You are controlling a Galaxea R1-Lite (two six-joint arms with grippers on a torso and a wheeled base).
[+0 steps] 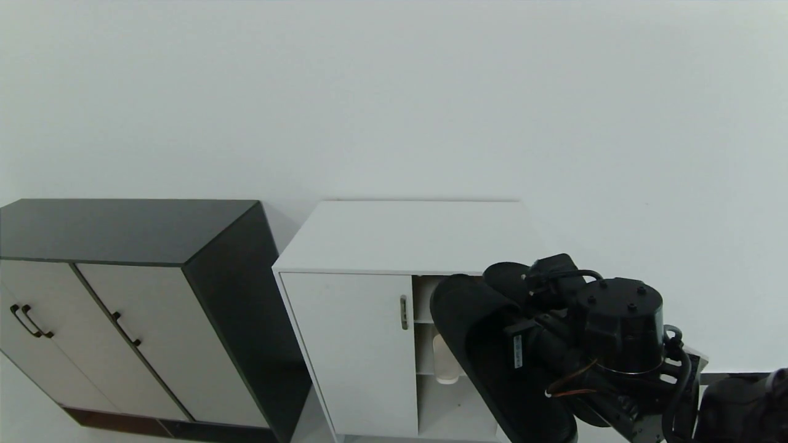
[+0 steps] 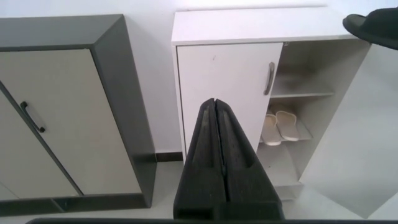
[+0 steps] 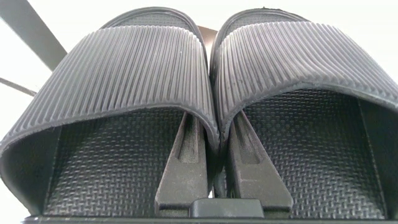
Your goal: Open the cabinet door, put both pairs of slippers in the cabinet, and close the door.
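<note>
The white cabinet [image 1: 406,234] has its left door [image 1: 351,351] closed and its right half open, showing shelves. A pale pair of slippers [image 2: 285,126] lies on the middle shelf [image 1: 444,363]. My right gripper [image 3: 215,127] is shut on a pair of black slippers [image 1: 492,351], pinching the two inner strap walls [image 3: 211,81] together. It holds them in the air just in front of the open compartment. My left gripper [image 2: 215,104] is shut with nothing in it and hangs well back from the cabinet, facing the closed door.
A dark cabinet [image 1: 123,227] with three pale doors and black handles stands close on the white cabinet's left. A plain white wall [image 1: 394,92] lies behind both. The closed door's metal handle [image 1: 404,312] sits at its inner edge.
</note>
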